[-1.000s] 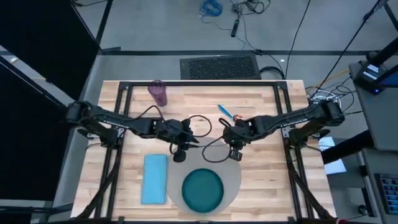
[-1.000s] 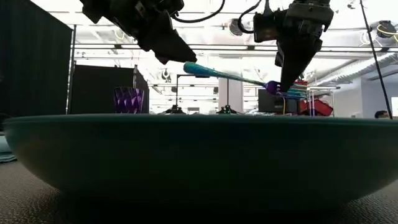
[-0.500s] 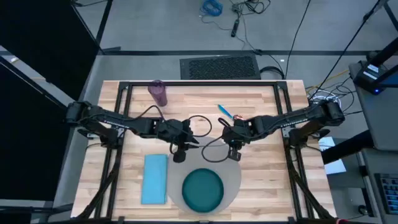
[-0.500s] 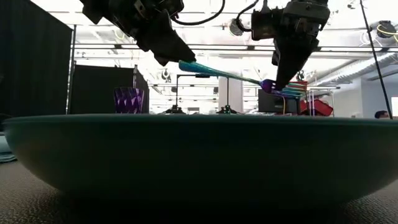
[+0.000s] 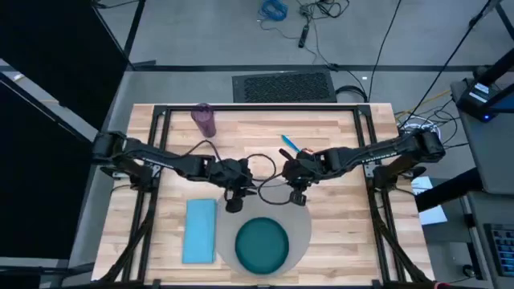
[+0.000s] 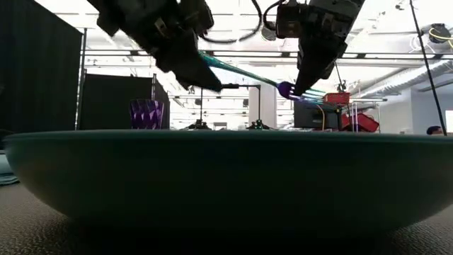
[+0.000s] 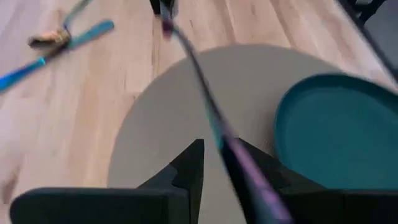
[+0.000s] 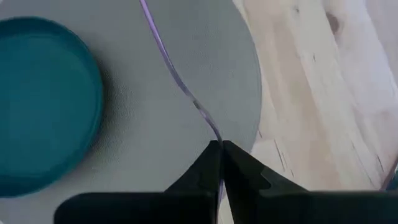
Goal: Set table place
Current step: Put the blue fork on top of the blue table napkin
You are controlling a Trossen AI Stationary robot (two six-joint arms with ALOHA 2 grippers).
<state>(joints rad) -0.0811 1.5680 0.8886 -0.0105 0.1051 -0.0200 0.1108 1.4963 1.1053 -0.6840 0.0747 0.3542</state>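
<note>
I see one piece of cutlery (image 6: 244,71) held in the air between both arms: a thin utensil with a teal handle and a purple-tinted end, slanting down from the left gripper (image 6: 202,76) to the right gripper (image 6: 301,85). Below it the place setting lies at the near middle of the table (image 5: 337,132): the round grey-beige mat (image 5: 299,223) with the teal plate (image 5: 262,245) on it, and the light-blue napkin (image 5: 200,230) just beside the mat on the left arm's side. The purple cup (image 5: 204,120) stands well apart near the far edge, and more cutlery (image 5: 291,144) lies on the bare planks near the right arm.

From above, I can place both grippers over the far rim of the mat, but the shared utensil hardly shows there. The low view gives its slant and colours, though the plate's rim fills the lower half. The left wrist view shows the utensil running away from between that gripper's fingers (image 7: 189,168), over the mat. The right wrist view shows its fingers (image 8: 211,163) pinched together on the thin end.

Only the right gripper is clenched on the utensil; the left gripper's fingers stand open around it.
</note>
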